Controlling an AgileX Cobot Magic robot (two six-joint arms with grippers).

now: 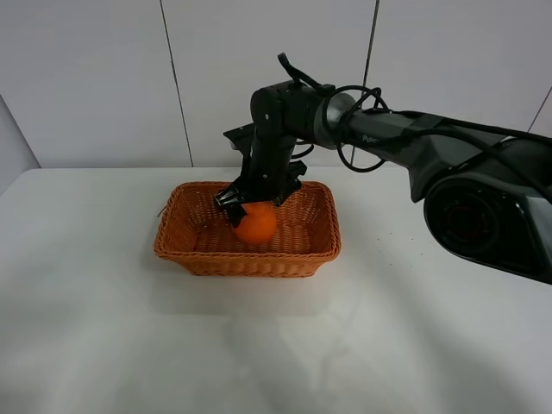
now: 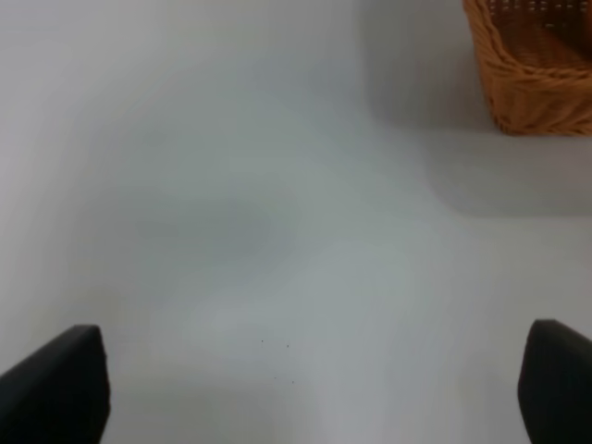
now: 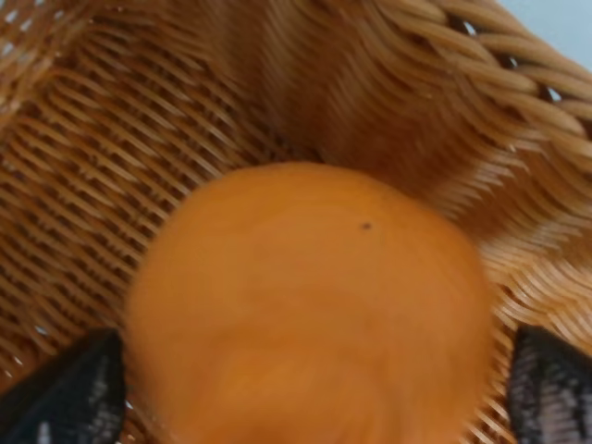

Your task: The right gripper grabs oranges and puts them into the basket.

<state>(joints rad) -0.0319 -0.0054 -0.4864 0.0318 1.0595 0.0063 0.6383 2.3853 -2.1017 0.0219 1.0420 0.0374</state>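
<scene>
Since the basket (image 1: pixel 246 256) is the goal, the right gripper (image 1: pixel 248 207) hangs low inside it, straddling the orange (image 1: pixel 257 226). Whether it pinches the fruit I cannot tell

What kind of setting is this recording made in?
Probably a lab test bench: bare white table, plain white wall panels, and just a wicker basket beneath the robot arm's claw.

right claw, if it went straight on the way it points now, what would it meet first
The orange right below the right claw, then probably the basket floor beneath it; depth is unclear.
</scene>
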